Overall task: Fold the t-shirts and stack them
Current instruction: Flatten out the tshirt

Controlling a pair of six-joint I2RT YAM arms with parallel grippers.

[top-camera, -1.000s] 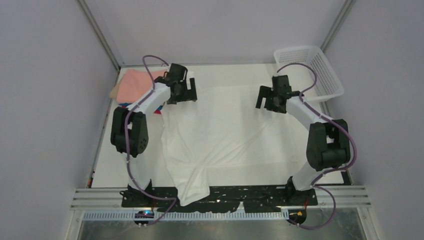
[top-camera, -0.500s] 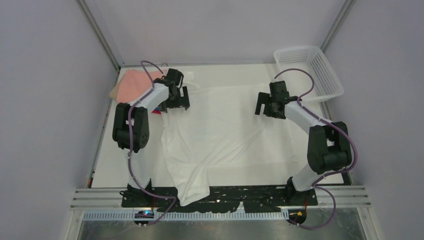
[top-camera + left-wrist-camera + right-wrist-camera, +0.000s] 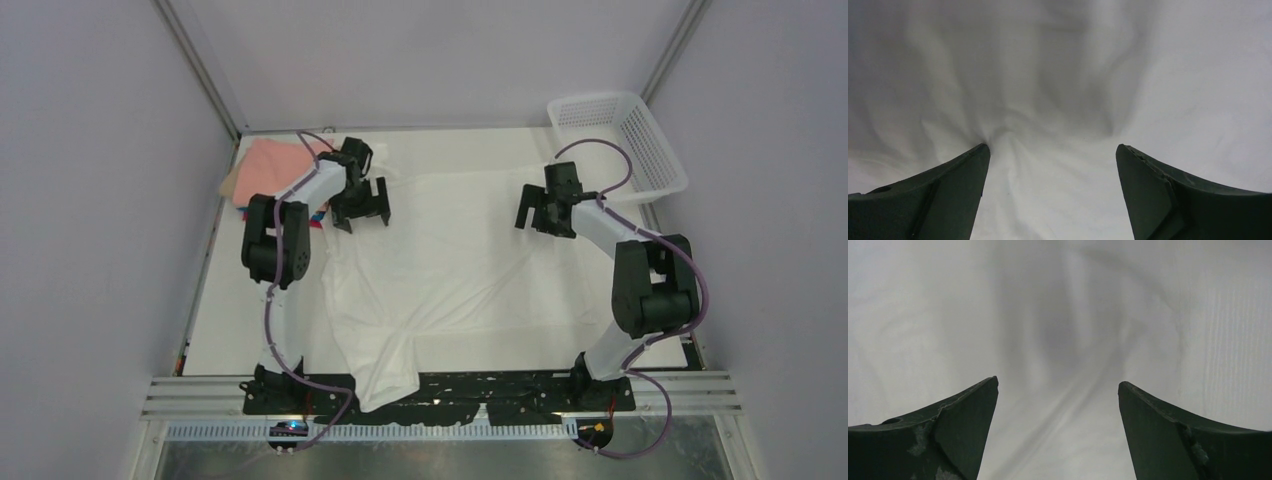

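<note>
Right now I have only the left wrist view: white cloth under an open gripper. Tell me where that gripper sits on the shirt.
Observer: The left gripper is over the far left corner of the white t-shirt, which lies spread out between the two arms.
Operator: Give me the right side.
Observer: The right gripper is open too, over the shirt's far right part, gripping nothing.
Operator: Name what's beside my arm.
Observer: A salmon-pink folded shirt lies just left of your gripper, on top of other folded ones.
</note>
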